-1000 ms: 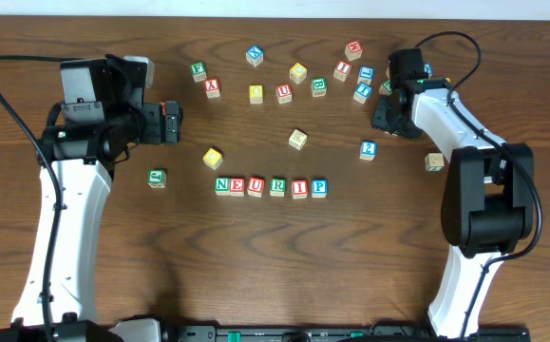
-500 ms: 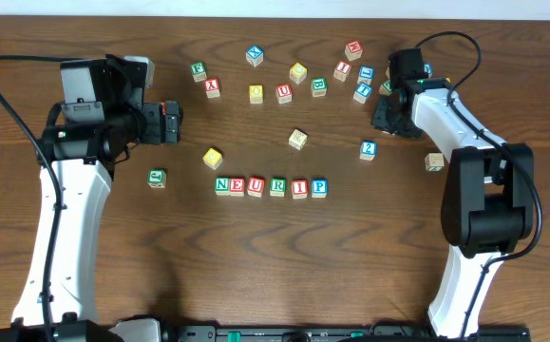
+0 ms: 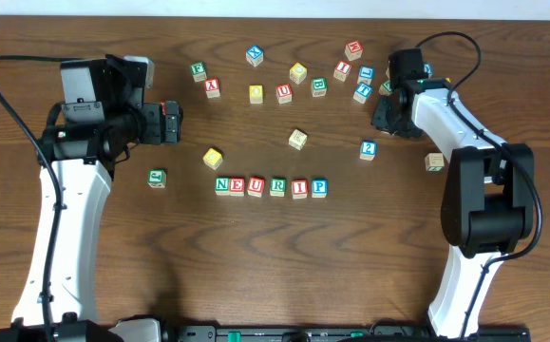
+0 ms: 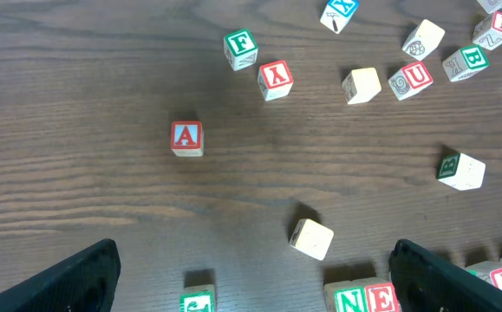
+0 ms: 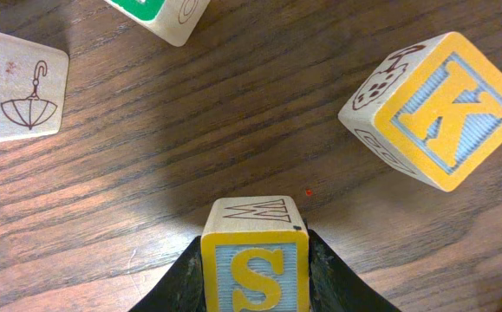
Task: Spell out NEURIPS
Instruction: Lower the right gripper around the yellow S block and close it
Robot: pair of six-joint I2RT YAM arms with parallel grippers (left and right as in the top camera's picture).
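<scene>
Wood worktop [image 3: 256,247]: NEURIP row [image 3: 270,186] at 6 o'clock. R fingers [image 5: 330,282] just closed, pinching S cube [image 5: 255,260], 2 o'clock; last ltr. L fingers [image 4: 77,282] spread.

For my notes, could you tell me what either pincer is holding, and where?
Right pincer clamps the yellow S cube by opposite sides; left pincer empty.

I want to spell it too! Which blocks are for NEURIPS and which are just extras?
For the word: N block, E block, U block, R block, I block, P block, yellow S block in the right gripper.
Just extras: A block, F block, K block, umbrella block.
</scene>
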